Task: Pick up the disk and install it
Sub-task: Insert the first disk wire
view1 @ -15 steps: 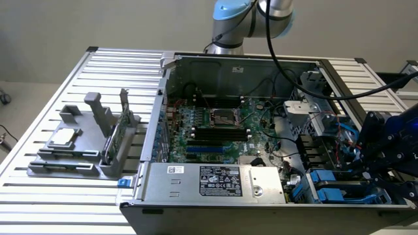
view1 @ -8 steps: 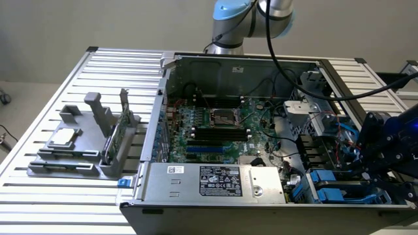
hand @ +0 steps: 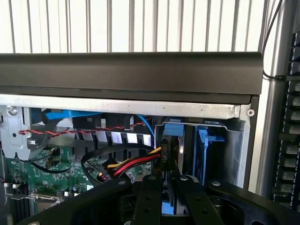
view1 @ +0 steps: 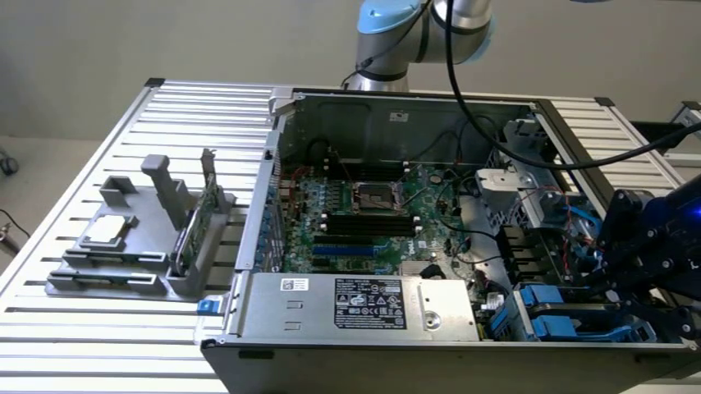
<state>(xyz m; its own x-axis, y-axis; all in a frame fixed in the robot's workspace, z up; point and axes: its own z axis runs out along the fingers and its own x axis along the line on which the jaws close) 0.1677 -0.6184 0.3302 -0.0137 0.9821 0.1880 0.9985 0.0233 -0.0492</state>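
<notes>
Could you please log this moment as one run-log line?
hand: nearly shut, over drive bay | disk: blue part between fingers | computer case: open | holder: on table

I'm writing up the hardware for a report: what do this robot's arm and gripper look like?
The arm is silver-grey tubing with rounded joints and a light blue cap on one joint. A black cable hangs from it across the open computer case. The gripper is black and blocky, with a faint blue glow on its body. In the wrist view its black fingers carry small round screws.

one open computer case point(view1: 438, 238), one grey parts holder point(view1: 143, 246), one gripper point(hand: 168, 197), two blue-railed disks point(view1: 564, 316)
</notes>
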